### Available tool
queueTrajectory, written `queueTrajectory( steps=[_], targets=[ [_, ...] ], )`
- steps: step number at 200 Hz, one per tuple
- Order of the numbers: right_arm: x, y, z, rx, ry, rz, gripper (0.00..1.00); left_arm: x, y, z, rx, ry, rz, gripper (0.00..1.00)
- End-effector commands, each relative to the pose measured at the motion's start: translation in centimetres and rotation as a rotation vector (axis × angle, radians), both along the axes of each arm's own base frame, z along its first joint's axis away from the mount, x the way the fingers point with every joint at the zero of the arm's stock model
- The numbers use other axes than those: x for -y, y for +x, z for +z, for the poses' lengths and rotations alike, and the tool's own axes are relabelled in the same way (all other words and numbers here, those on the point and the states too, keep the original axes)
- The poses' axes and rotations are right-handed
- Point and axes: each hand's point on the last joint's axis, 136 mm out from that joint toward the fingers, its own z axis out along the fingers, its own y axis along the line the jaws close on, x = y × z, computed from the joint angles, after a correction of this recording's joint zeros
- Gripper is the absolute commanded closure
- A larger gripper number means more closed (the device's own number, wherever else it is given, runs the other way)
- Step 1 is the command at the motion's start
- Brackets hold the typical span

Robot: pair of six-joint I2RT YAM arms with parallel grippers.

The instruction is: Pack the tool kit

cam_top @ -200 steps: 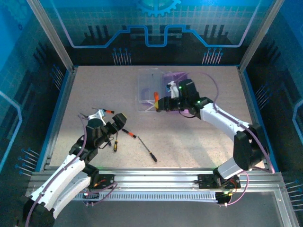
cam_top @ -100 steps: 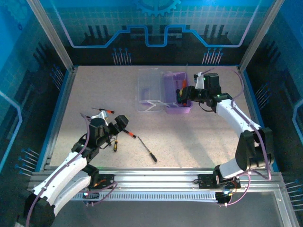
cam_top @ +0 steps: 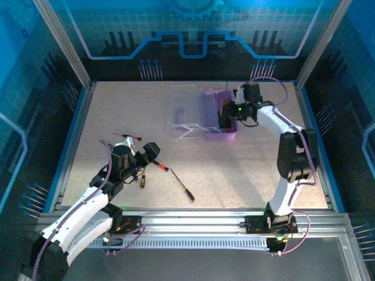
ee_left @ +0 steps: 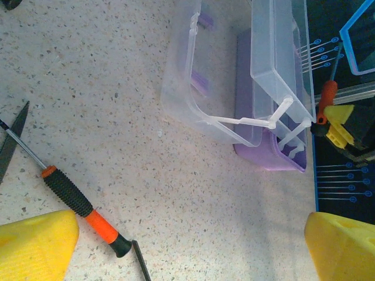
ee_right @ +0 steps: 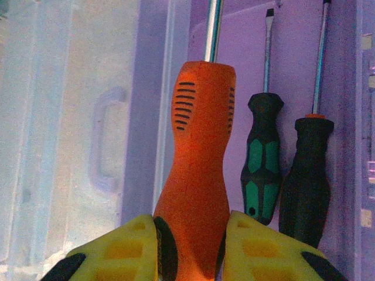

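Observation:
The tool kit lies open at the back of the table, its purple base [cam_top: 212, 111] to the right of its clear lid [cam_top: 183, 111]. My right gripper [cam_top: 225, 119] hovers over the base, shut on a fat orange-handled screwdriver [ee_right: 197, 164] whose shaft sticks out above the base [ee_right: 234, 52]. Beside it in the base lie a green-handled screwdriver [ee_right: 263, 170] and a black-handled one [ee_right: 304, 175]. My left gripper [cam_top: 144, 156] stands open low over the table, nothing between its fingers [ee_left: 35, 246]. An orange-black screwdriver [ee_left: 76, 202] lies just ahead of it.
Loose on the table near the left arm are a small orange screwdriver [cam_top: 130, 136], an orange-black one [cam_top: 159, 165], a dark slim one [cam_top: 186, 191] and a short one [cam_top: 142, 179]. Blue walls and metal rails ring the table.
The right arm has carried the orange screwdriver rightward from over the clear lid to over the purple base, then swung its elbow back. The left arm has barely moved.

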Motion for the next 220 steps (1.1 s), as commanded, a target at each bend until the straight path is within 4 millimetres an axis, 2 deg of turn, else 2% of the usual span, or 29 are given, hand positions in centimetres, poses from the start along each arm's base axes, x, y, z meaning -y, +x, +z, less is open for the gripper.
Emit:
queueTrajectory(
  steps=[1,43,78,147,220],
  targets=[
    [0.5,0.3,-0.9,-0.038,-0.032,-0.001,0.74,0.0,-0.1,0.6,0.009,-0.022,-0.002,0.01],
    [0.9,0.7,-3.4,-0.101,-0.08,-0.004,0.74,0.0,-0.1,0.8,0.011,-0.02,-0.004,0.01],
    [0.7,1.0,-4.4,-0.118,-0.095,0.012,0.74,0.0,-0.1,0.9,0.01,-0.015,-0.003,0.01],
    [-0.9,1.3,-5.3,-0.146,-0.055,0.059,0.71,0.0,0.0,1.0,0.009,-0.013,-0.002,0.01],
    [-1.0,1.3,-5.6,-0.156,-0.066,0.063,0.68,-0.1,0.0,0.6,-0.007,-0.003,-0.003,0.01]
  ],
)
